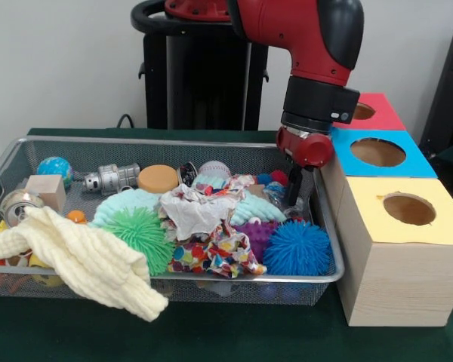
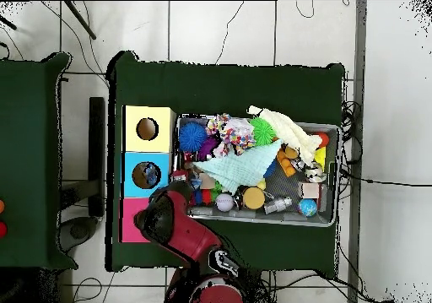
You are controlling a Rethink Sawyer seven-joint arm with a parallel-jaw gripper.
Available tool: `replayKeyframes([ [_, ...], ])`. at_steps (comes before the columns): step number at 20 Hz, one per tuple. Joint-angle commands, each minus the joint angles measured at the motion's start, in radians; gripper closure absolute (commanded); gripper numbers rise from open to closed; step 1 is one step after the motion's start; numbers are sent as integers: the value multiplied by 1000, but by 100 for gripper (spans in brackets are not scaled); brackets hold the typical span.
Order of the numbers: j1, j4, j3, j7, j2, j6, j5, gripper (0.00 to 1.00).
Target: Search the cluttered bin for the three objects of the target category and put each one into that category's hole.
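Front view: blue spiky ball (image 1: 297,248) round, rubbery, in bin (image 1: 174,280) corner.

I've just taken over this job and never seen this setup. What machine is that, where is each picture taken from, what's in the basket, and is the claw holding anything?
The red and black machine is a robot arm ending in a claw. One picture looks across the table at it; the other looks straight down from above. On the green table sits a wire bin full of clutter: a cream knitted cloth, a green spiky ball, a blue spiky ball, a patterned cloth, a small globe ball and more. Beside the bin stand three wooden boxes with round holes: yellow, blue and red. The claw reaches down into the bin's corner nearest the boxes. I cannot tell whether it grips anything.
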Motion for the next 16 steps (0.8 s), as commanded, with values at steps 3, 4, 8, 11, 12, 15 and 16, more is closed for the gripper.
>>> replayKeyframes([
  [3, -38, -103, 34, 234, 58, -64, 19, 100],
  [4, -32, -104, 32, 235, 58, -64, 27, 100],
  [8, -26, -107, 28, 232, 59, -64, 37, 100],
  [11, -25, -106, 26, 229, 56, -61, 39, 100],
  [12, -23, -105, 26, 229, 54, -58, 42, 100],
  [15, 5, -104, 6, 235, 61, -82, 81, 0],
  [16, 7, -106, 3, 231, 62, -87, 80, 0],
])
